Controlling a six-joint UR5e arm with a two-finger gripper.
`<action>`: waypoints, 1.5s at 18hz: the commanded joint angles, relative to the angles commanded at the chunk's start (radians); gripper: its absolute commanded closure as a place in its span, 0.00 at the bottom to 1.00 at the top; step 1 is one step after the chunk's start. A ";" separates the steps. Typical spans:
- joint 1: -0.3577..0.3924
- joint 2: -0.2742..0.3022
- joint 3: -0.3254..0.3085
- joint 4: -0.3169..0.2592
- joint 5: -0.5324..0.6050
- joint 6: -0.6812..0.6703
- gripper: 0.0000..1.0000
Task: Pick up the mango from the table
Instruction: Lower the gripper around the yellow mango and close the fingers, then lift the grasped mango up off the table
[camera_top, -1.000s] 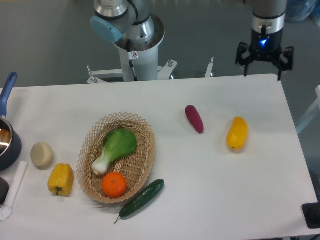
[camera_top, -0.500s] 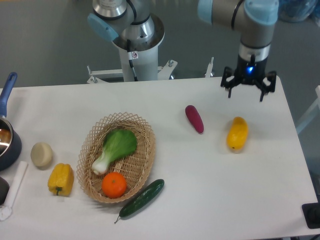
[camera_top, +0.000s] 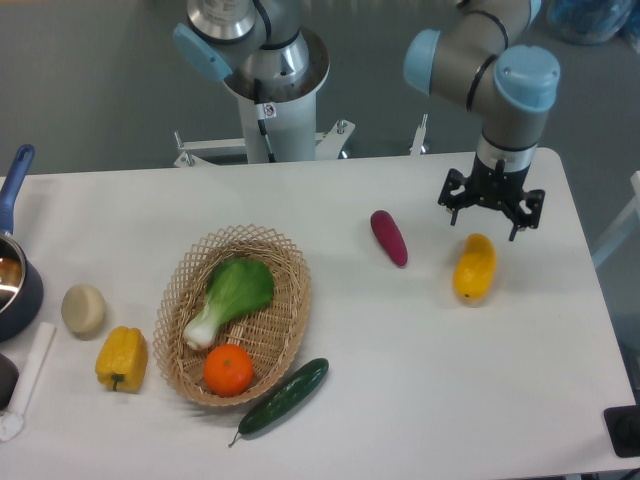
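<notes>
Released, one hand (camera_top: 491, 208) hovers just above one mango (camera_top: 475, 268) on the white surface (camera_top: 430, 380); one purple eggplant (camera_top: 389, 238) lies nearby, one wicker basket (camera_top: 290, 300) farther off.

Nothing here can actually be read. The only sign is a small round sticker (camera_top: 267, 110) with a red ring on the robot's white pedestal (camera_top: 275, 125), at the far side behind the table (camera_top: 400, 350), and whatever it shows is too small to tell. None of the vegetables, the basket or the pot carry any label or lettering.
</notes>
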 joint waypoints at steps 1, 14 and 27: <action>0.000 -0.009 -0.003 0.008 -0.003 -0.002 0.00; -0.018 -0.091 0.009 0.045 -0.003 -0.011 0.00; -0.021 -0.117 0.021 0.048 0.002 -0.009 0.29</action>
